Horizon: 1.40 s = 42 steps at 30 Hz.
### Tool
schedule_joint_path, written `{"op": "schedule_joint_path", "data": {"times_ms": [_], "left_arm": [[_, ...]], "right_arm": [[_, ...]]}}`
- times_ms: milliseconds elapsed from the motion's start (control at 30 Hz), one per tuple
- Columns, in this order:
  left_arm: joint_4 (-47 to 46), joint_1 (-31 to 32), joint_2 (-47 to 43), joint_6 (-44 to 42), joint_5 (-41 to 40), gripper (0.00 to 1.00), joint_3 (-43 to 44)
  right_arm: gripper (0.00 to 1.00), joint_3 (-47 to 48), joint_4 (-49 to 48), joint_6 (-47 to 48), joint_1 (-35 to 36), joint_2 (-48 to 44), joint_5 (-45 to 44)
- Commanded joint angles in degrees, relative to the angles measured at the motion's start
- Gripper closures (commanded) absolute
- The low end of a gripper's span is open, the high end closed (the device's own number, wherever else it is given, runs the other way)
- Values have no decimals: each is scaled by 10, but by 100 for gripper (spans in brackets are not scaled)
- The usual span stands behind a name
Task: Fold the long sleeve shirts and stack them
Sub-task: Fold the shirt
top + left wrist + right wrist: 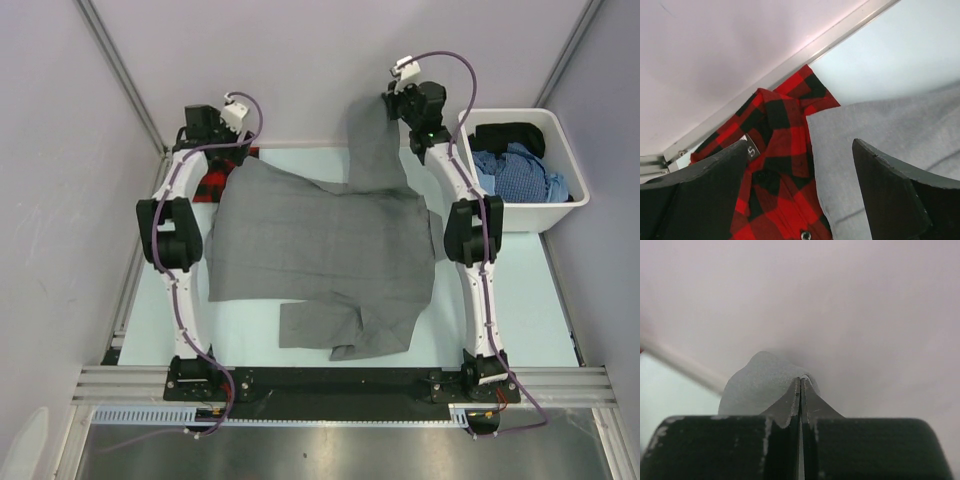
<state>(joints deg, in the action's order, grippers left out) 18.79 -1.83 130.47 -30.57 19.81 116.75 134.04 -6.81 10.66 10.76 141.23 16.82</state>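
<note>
At the back edge of the table (530, 290), just right of centre, the right gripper (801, 382) is clamped on a sleeve (368, 140) of the grey shirt (320, 250) and holds it raised, likely to fold it over the body spread mid-table. Far left, the left gripper (799, 149) hovers, jaws wide apart, above the plaid shirt (772, 165) tucked under the grey one's corner.

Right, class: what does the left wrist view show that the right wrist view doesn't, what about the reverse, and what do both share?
Only the left wrist view: the plaid shirt, its edge under the grey shirt, and the left gripper wide open. Only the right wrist view: the right gripper shut, pinching a fold of that grey cloth. Both: the grey shirt, the pale wall and a strip of table.
</note>
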Motion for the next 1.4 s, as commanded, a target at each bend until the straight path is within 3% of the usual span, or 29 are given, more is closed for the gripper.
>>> {"op": "schedule_joint_path", "data": {"times_ms": [0,200,400,500,800,1100,1367], "left_arm": [[-77,3,6,-27,-5,10,21],[-152,14,21,-106,-43,6,-6],[-59,31,37,-251,48,3,8],[49,30,73,-293,92,7,78],[108,34,130,-292,154,13,156],[109,39,157,-321,130,12,167],[104,45,141,-351,153,12,142]], "right_arm": [[100,36,-204,104,7,5,-112],[100,50,-263,153,11,26,-106],[100,-7,-270,147,12,-2,-65],[100,-44,-280,142,14,-22,-52],[100,-154,-311,95,19,-103,-22],[100,-239,-340,31,23,-204,8],[100,-372,-369,24,39,-300,87]]}}
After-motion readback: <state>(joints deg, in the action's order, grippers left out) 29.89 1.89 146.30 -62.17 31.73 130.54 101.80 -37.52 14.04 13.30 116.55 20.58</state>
